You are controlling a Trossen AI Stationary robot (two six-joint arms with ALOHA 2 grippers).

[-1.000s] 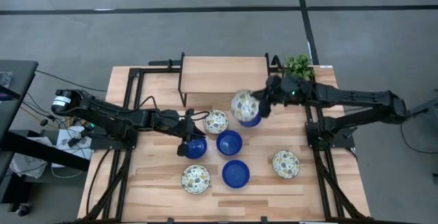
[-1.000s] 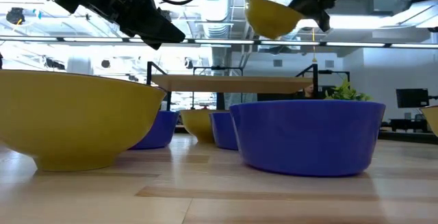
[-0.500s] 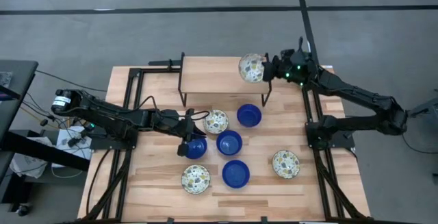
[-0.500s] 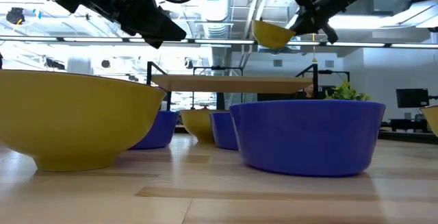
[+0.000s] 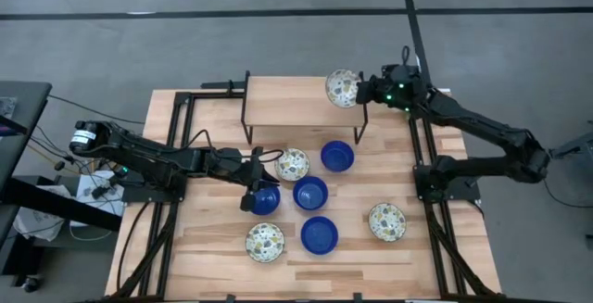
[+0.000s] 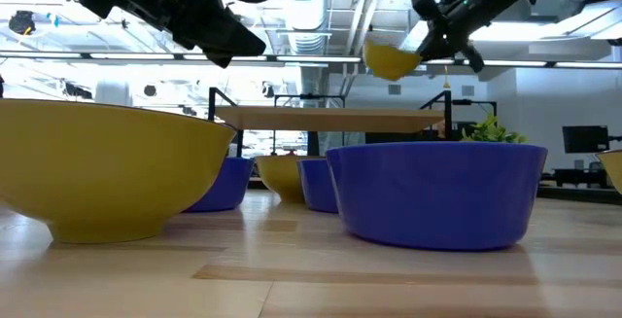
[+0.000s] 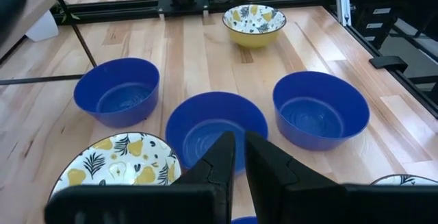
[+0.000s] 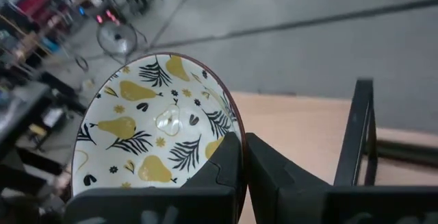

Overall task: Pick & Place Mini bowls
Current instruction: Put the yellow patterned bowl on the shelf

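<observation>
Above the wooden shelf (image 5: 301, 99), right gripper (image 5: 366, 91) pinches a patterned bowl's (image 5: 342, 88) rim.

From my remote station I can read no text, label, brand or number anywhere (patterned bowls carry only painted pears, leaves and flowers).

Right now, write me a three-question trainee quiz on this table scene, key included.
1. True or false: the right gripper holds a patterned bowl over the raised wooden shelf.
2. How many blue bowls sit on the table in the high view?
3. Multiple choice: the left gripper is at A) the shelf, B) the blue bowl at the cluster's left side, C) the plant.

Key:
1. True; the bowl is only slightly tilted, gripped by its rim.
2. Four.
3. B
</observation>
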